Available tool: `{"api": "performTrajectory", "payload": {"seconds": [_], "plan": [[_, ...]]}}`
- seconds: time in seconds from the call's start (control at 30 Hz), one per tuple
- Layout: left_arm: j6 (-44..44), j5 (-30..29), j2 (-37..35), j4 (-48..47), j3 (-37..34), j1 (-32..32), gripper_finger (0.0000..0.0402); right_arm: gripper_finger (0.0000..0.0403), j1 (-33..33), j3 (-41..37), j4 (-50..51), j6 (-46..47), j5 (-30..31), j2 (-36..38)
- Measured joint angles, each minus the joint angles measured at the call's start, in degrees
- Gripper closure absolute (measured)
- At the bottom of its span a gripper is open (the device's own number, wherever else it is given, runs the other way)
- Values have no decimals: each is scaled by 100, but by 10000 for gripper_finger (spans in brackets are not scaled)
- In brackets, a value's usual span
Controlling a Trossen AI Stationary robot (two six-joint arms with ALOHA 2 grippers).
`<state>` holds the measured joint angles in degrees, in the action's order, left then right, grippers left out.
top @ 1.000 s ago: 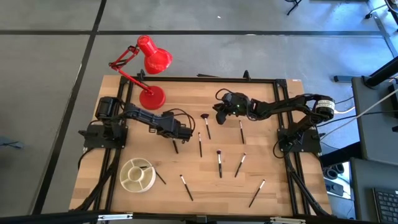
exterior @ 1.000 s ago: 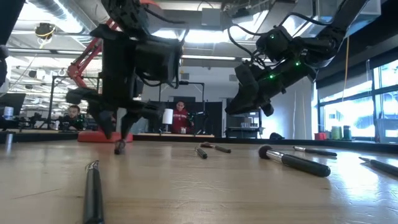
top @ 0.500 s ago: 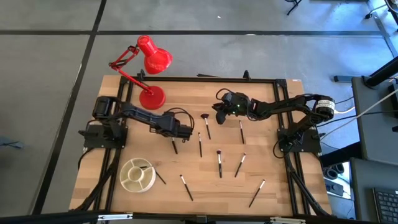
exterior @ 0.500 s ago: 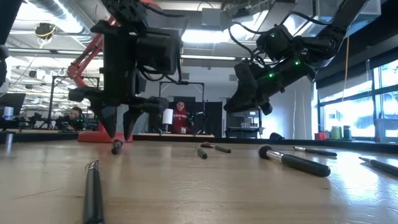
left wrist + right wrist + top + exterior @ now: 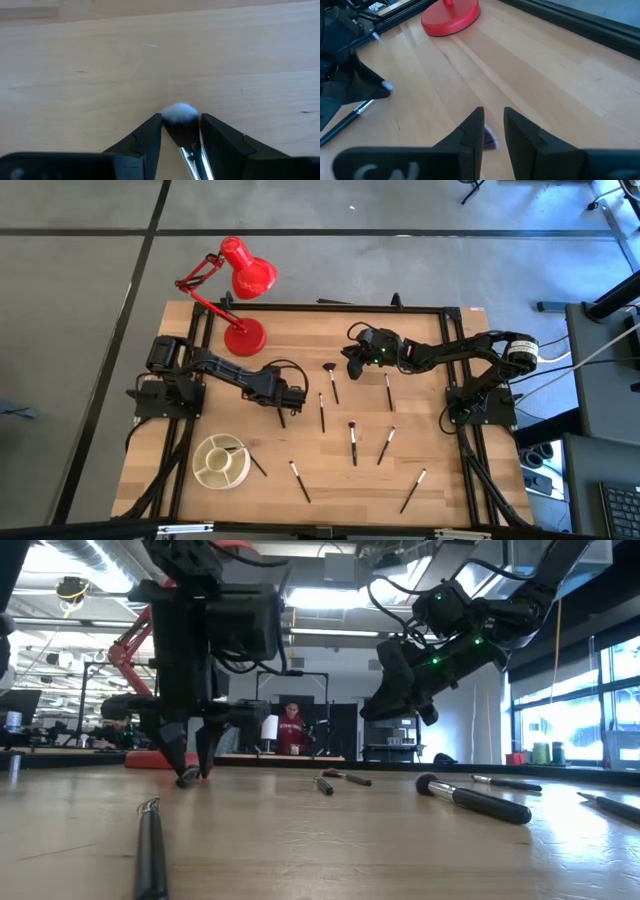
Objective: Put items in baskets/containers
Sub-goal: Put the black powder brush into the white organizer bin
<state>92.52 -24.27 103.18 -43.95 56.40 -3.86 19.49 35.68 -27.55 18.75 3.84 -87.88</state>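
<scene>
Several thin makeup brushes lie flat on the wooden table. My left gripper (image 5: pixel 289 394) is open and low over one brush (image 5: pixel 281 416). In the left wrist view its fingers stand on either side of that brush's white-tipped bristle head (image 5: pixel 180 114). In the low view its fingertips (image 5: pixel 191 762) reach down to the table. My right gripper (image 5: pixel 352 361) hovers raised (image 5: pixel 398 692) near the far middle, open by a narrow gap (image 5: pixel 493 125), above a brush with a dark red head (image 5: pixel 330 368). The cream dish (image 5: pixel 221 461) sits at the near left. My left gripper comes from above, pointing down, with its fingers (image 5: pixel 150 135) close on both sides of the brush's bristle head (image 5: pixel 181 120). I cannot tell whether they touch it. The brush lies flat on the table.
A red lamp has its round base (image 5: pixel 245 337) at the far left of the table. Other brushes lie scattered at the middle and near right (image 5: pixel 353 442) (image 5: pixel 413 490), and one (image 5: pixel 257 465) lies beside the dish. People show in the room beyond the table (image 5: pixel 290 728).
My left gripper has come down over the brush until its fingertips reach the table, shifting slightly toward the table's near side. The brush has stayed where it lay.
</scene>
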Motion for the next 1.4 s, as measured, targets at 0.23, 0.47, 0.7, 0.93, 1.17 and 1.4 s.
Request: {"api": "performTrajectory", "payload": {"seconds": [0.23, 0.47, 0.7, 0.93, 1.17, 1.4], "plan": [[-345, -71, -22, -14, -13, 13, 342, 329, 2, 0, 0, -57, -55, 0], [-271, -458, -532, -503, -22, -117, 394, 329, 2, 0, -1, -77, -105, 0], [-583, -1715, -1981, -1496, 355, -1065, 385, 329, 2, 2, -26, -214, -100, 0], [-1900, -2694, -2938, -1756, 402, -2790, 392, 329, 2, 2, -20, -248, -96, 0], [-1981, -4367, -2938, -1933, 400, -4538, 390, 329, 0, 2, -25, -246, -94, 0], [-1699, -4588, -2322, -1944, 397, -5314, 389, 329, 0, 2, -117, -189, -93, 0]]}}
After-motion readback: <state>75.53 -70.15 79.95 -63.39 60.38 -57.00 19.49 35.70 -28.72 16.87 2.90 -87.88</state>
